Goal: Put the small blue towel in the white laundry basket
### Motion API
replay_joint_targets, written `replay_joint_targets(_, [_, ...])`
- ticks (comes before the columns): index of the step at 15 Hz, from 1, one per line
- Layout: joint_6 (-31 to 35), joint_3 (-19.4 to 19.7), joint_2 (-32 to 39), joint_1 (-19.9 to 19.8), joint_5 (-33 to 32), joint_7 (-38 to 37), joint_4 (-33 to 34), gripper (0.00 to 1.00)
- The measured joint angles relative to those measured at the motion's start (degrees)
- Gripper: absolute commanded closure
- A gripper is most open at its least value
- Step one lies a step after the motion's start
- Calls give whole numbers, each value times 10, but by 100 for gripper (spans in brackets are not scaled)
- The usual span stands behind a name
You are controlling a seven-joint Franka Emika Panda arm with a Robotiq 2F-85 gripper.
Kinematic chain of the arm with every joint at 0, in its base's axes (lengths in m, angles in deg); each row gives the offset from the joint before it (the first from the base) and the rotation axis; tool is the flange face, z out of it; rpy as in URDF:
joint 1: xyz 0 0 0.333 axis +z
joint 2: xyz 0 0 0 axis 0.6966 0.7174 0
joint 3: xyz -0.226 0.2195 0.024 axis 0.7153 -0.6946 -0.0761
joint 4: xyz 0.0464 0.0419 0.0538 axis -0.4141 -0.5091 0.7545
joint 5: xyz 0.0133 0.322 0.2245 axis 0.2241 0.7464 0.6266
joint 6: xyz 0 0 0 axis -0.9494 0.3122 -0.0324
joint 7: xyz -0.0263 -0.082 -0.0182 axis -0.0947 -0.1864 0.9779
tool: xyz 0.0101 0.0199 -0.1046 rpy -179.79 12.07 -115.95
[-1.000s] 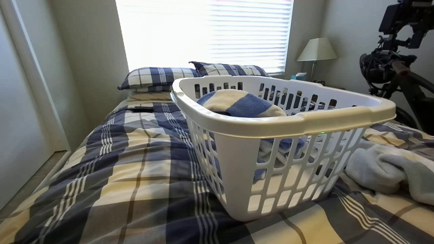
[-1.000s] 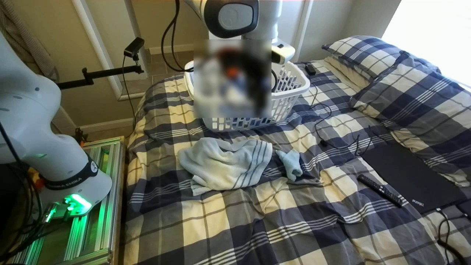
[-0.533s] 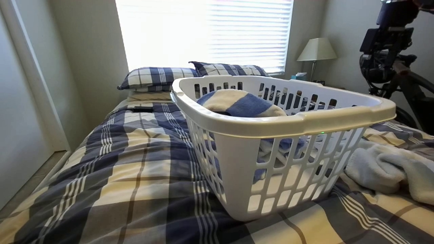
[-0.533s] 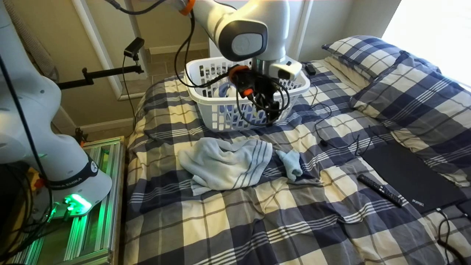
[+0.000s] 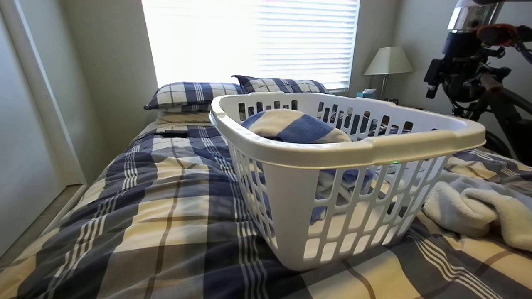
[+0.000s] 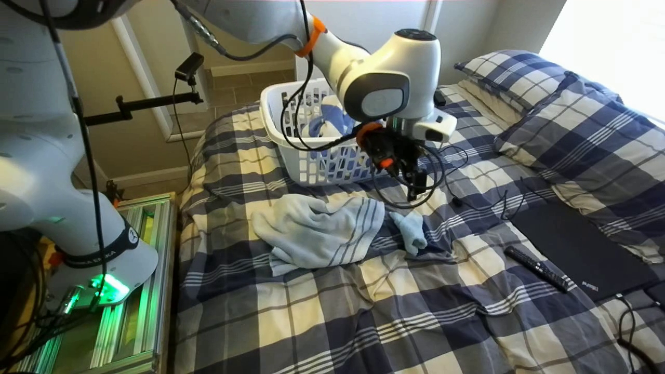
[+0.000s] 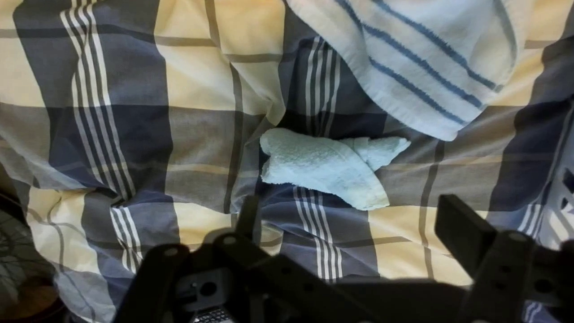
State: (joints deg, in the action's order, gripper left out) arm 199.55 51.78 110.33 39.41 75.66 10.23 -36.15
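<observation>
Small blue towel [image 7: 320,166] not in yet: it lies bunched outside the white laundry basket [image 5: 332,155], just beside the larger striped towel [image 6: 318,235]. Gripper [image 7: 350,217] is spread wide with nothing in hold, hanging near its target, no contact. Looks pre-grasp, so none of the transfer is done. Left: lower, pinch, lift, carry over, release.

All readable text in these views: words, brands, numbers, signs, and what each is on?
"KA": end of the lettering on the arm-base band; the rest is partly hidden.
"ThinkPad", probably: upside down and small, on the black laptop.
Round badge on that band: a sign too small to make out.
Remote control: button markings too small to read.
Keyboard, wrist view's bottom edge: key legends too small.
</observation>
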Motion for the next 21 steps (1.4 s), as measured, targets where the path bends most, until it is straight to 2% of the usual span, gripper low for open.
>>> replay_joint_targets(8, [35,-22,119,-30,33,71,78,0])
replay_joint_targets(21, [69,-28,240,-34,34,75,168,0])
